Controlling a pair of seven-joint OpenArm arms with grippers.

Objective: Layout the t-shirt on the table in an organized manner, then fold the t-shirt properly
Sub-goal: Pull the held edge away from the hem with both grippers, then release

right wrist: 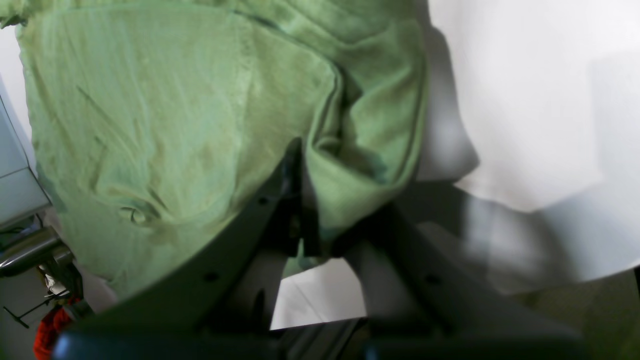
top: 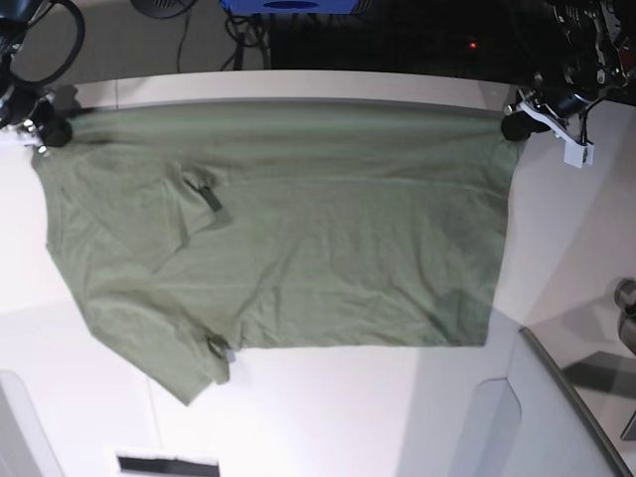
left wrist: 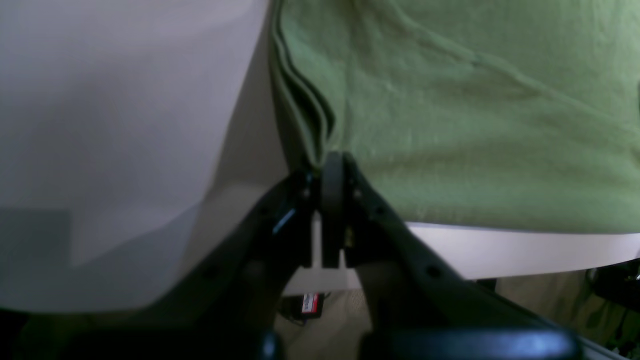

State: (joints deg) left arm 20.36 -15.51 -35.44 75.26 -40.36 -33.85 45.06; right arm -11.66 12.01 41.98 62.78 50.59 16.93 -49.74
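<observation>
The olive-green t-shirt [top: 288, 229] lies spread over the white table [top: 328, 407], its far edge stretched along the table's back rim. One sleeve is folded onto the body at the left and a flap hangs toward the front left. My left gripper [top: 517, 124] is at the shirt's far right corner. In the left wrist view the left gripper [left wrist: 332, 167] is shut on the t-shirt [left wrist: 475, 125] at its layered edge. My right gripper [top: 50, 129] is at the far left corner. There the right gripper [right wrist: 300, 170] is shut on a bunched fold of the t-shirt [right wrist: 165, 125].
A grey-white raised panel with a dark rim [top: 561, 417] stands at the front right, and a similar pale panel [top: 15, 427] at the front left. A black strip [top: 164, 465] lies at the table's front edge. Cables and a blue object [top: 288, 5] sit behind the table.
</observation>
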